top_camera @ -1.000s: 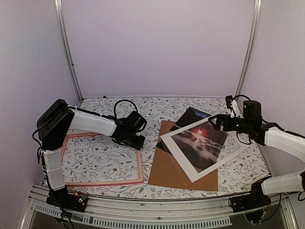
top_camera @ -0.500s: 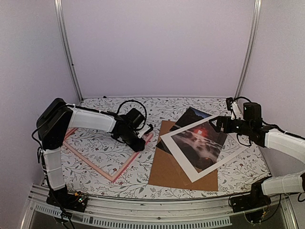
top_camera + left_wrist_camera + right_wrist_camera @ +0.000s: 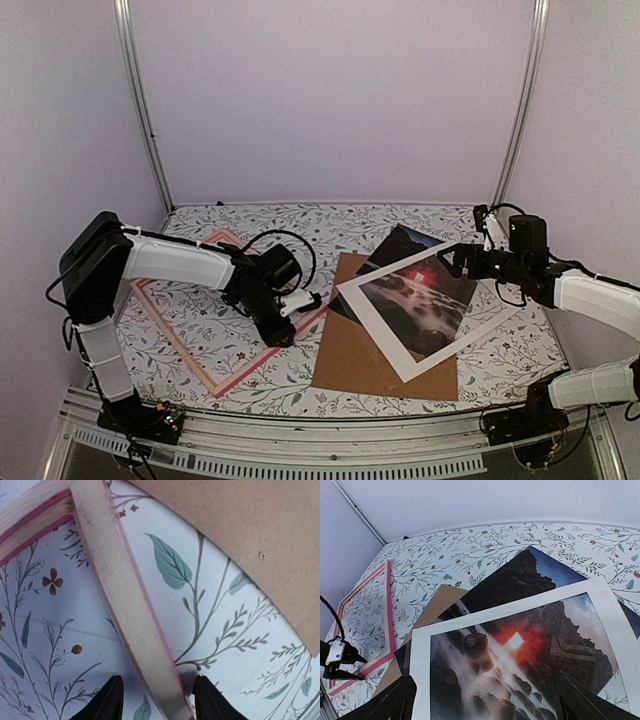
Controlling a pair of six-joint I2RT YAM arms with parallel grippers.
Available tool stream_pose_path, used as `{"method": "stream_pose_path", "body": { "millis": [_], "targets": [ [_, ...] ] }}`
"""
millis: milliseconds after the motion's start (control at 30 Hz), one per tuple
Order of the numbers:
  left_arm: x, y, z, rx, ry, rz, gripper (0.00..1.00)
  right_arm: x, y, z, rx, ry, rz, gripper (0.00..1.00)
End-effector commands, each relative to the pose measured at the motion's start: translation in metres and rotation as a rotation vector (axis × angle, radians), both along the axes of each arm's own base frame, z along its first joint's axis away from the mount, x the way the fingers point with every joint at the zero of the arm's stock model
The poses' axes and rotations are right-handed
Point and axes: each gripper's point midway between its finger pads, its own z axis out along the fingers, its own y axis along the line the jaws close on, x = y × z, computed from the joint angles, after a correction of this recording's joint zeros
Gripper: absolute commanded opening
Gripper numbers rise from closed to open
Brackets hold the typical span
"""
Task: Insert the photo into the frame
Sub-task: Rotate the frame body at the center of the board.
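The pink frame (image 3: 245,372) lies turned at an angle on the left of the table. My left gripper (image 3: 278,328) straddles its near right rail (image 3: 125,605). The jaws stand apart, the right finger at the rail's pink edge, with a gap on the left. The photo (image 3: 415,295) with its red sun lies under a white mat (image 3: 400,270), a dark corner sticking out at the back. My right gripper (image 3: 452,258) hovers open and empty over the photo (image 3: 520,645).
A brown backing board (image 3: 350,350) lies under the photo and mat, its left edge close to the frame (image 3: 390,610) and the left gripper (image 3: 340,662). Metal posts stand at the back corners. The table's front rail runs along the near edge.
The frame has swung from square on the left to a diagonal and slid toward the board. My left gripper moved with it, nearer. The right arm has hardly moved.
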Motion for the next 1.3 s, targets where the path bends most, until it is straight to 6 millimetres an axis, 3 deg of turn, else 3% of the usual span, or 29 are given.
{"method": "stream_pose_path", "body": {
  "millis": [0, 67, 167, 233, 333, 467, 567, 667, 867, 1267],
  "targets": [
    [0.010, 0.010, 0.024, 0.013, -0.083, 0.055, 0.60, -0.001, 0.004, 0.001, 0.014, -0.006, 0.006, 0.99],
    [0.023, 0.015, 0.039, -0.005, -0.144, 0.128, 0.67, -0.001, 0.003, 0.002, 0.014, -0.008, 0.004, 0.99],
    [0.054, 0.037, 0.065, -0.063, -0.225, 0.318, 0.74, -0.002, 0.002, 0.003, 0.014, -0.011, 0.004, 0.99],
    [0.073, 0.064, 0.081, -0.114, -0.266, 0.491, 0.76, -0.002, 0.003, 0.003, 0.016, -0.012, 0.007, 0.99],
    [0.096, 0.130, 0.101, -0.173, -0.345, 0.822, 0.82, -0.001, 0.005, 0.005, 0.022, -0.020, 0.014, 0.99],
    [0.090, 0.193, 0.113, -0.274, -0.412, 1.102, 0.98, -0.001, 0.009, 0.003, 0.040, -0.015, 0.031, 0.99],
    [0.079, 0.225, 0.117, -0.318, -0.452, 1.251, 1.00, -0.002, 0.012, 0.001, 0.050, -0.009, 0.044, 0.99],
    [0.069, 0.253, 0.109, -0.355, -0.443, 1.431, 1.00, -0.003, 0.014, -0.001, 0.056, -0.005, 0.049, 0.99],
    [0.048, 0.293, 0.070, -0.272, -0.322, 1.696, 1.00, -0.002, 0.016, -0.003, 0.064, 0.001, 0.055, 0.99],
    [0.030, 0.316, 0.032, -0.306, -0.217, 1.928, 0.99, 0.001, 0.018, -0.013, 0.066, 0.025, 0.062, 0.99]
  ]
}}
